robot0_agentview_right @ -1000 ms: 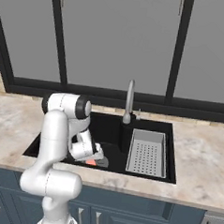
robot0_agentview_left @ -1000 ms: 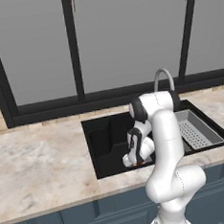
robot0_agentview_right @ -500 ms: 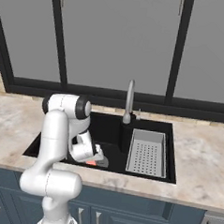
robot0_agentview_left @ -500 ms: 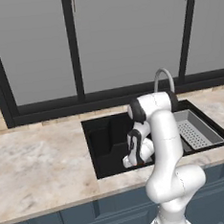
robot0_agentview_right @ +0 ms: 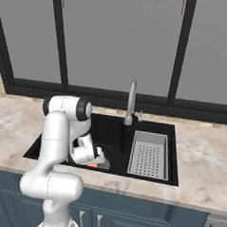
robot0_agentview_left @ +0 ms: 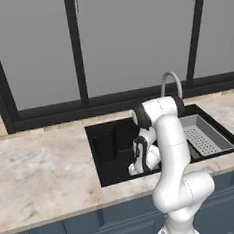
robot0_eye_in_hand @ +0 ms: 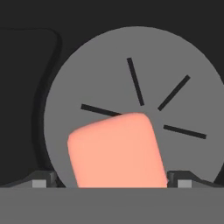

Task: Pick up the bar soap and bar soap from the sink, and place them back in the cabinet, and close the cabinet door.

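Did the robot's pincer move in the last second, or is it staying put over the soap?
No. The pincer sits at the same spot in the sink, just left of the draining tray, with the bar soap between its fingertips.

A glossy white, rounded arm (robot0_agentview_left: 171,149) with dark joint bands and a dark-tipped claw (robot0_agentview_right: 97,160).

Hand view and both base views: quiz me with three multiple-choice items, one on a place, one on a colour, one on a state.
1. The bar soap lies on:
A. the drain
B. the counter
C. the draining tray

2. The bar soap is:
A. green
B. salmon
C. white

3. The gripper is:
A. up at the window
B. over the counter
C. low in the sink, open

Answers: 1 A, the grey drain surrounds it. 2 B, plainly salmon. 3 C, fingertips sit either side of the bar, apart from it.
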